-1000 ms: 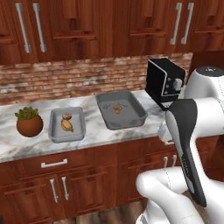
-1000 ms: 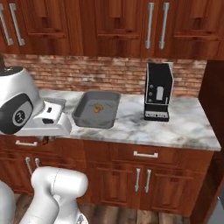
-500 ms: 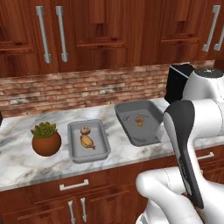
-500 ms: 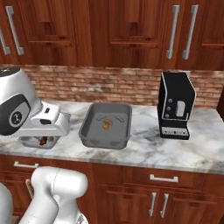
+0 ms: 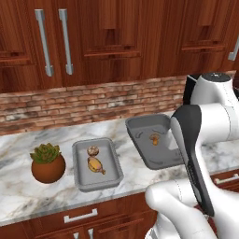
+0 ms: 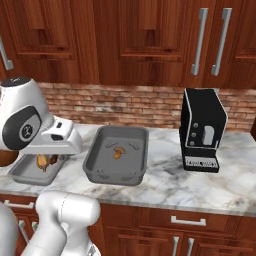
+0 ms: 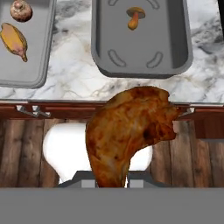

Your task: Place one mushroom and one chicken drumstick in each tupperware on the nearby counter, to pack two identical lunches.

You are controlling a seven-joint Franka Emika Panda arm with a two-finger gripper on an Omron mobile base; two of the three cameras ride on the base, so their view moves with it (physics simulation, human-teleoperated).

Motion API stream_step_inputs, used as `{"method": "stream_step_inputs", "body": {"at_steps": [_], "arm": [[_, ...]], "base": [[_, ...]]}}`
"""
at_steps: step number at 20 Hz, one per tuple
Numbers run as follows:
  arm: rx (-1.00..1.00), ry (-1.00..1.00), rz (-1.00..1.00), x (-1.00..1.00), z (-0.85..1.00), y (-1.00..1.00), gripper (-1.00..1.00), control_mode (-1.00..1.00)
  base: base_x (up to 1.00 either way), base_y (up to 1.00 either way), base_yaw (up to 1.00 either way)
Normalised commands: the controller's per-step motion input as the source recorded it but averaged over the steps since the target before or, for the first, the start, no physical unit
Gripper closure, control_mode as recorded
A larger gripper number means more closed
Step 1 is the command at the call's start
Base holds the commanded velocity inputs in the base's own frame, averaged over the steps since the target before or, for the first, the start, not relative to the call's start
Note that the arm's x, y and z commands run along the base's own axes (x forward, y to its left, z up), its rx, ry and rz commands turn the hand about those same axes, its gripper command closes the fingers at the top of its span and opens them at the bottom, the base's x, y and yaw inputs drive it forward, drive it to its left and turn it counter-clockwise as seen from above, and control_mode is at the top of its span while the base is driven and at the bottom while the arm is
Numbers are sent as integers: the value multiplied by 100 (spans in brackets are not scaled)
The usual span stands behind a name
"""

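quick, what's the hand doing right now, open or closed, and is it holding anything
Hand: closed on a chicken drumstick, held out in front of the counter, short of the wider tupperware.

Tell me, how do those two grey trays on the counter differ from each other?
The small tray is shallow and narrow; the big tray is wider and deeper. The small tray already holds a mushroom and a drumstick; the big tray holds just one mushroom. Both are grey, lidless, round-cornered, and sit on the marble counter.
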Motion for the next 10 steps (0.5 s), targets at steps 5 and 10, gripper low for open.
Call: {"method": "stream_step_inputs", "body": {"at_steps": [5,10], "arm": [[0,9,-7,48,-50,-20,100,-100],[0,10,-9,69,-37,-40,100,-100]], "base": [[0,0,0],[0,0,0]]}}
